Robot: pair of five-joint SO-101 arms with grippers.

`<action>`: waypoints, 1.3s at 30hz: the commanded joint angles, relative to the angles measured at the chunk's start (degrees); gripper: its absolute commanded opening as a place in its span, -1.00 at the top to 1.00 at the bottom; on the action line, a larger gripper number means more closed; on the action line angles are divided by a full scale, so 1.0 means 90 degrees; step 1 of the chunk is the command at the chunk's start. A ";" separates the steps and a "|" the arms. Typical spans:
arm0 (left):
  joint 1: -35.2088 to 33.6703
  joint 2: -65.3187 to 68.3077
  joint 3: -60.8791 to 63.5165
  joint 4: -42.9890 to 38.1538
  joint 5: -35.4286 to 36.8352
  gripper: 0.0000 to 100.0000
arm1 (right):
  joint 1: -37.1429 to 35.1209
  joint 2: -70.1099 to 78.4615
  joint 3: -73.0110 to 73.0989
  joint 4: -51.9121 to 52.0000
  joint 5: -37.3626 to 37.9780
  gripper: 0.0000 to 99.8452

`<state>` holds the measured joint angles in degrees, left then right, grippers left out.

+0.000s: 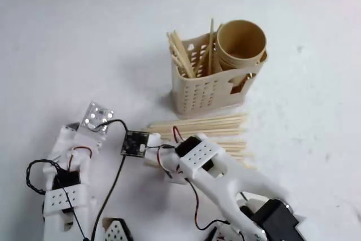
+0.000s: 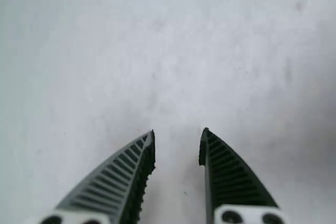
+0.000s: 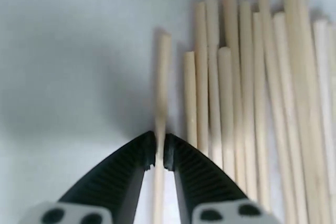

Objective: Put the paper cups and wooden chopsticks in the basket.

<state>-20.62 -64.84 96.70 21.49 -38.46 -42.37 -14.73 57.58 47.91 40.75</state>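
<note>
The right gripper (image 3: pixel 160 150) is clenched on 1 wooden chopstick (image 3: pixel 163 77), pinching it between its dark ribbed fingertips. That stick runs parallel to the loose chopsticks (image 3: pixel 252 103) and just beside them, slightly apart from the nearest one. Whether it is lifted off the worktop (image 1: pixel 84 49) I cannot tell. From the high view, the right arm (image 1: pixel 220 170) sits over the near end of this pile, which lies flat in front of the basket (image 1: pixel 206 91). The basket stands upright, with stacked paper cups (image 1: pixel 241 42) in one end and several upright chopsticks (image 1: pixel 181 55) in the other. The left gripper (image 2: pixel 177 140) is released, its jaws parted over bare worktop, and the left arm (image 1: pixel 67 173) is well apart from the basket.
</note>
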 commanded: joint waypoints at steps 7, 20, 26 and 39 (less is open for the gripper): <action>-0.0571 -0.0063 -0.0166 -0.0117 0.0029 0.69 | 0.0337 -0.0210 0.0088 0.0054 -0.0039 0.97; -0.1695 -0.0024 -0.1094 0.0694 0.0039 0.69 | 0.0308 -0.1187 0.0645 -0.0005 -0.0029 0.96; -0.1236 -0.0024 -0.1133 0.1045 0.0381 0.69 | 0.0308 -0.0816 0.0645 -0.0269 0.0010 0.81; -0.0845 -0.0063 -0.0215 0.0430 0.0479 0.69 | 0.0327 -0.0757 0.0654 -0.0376 -0.0029 0.99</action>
<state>-29.14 -64.84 94.86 27.74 -34.42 -40.53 -21.58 63.30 46.07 40.31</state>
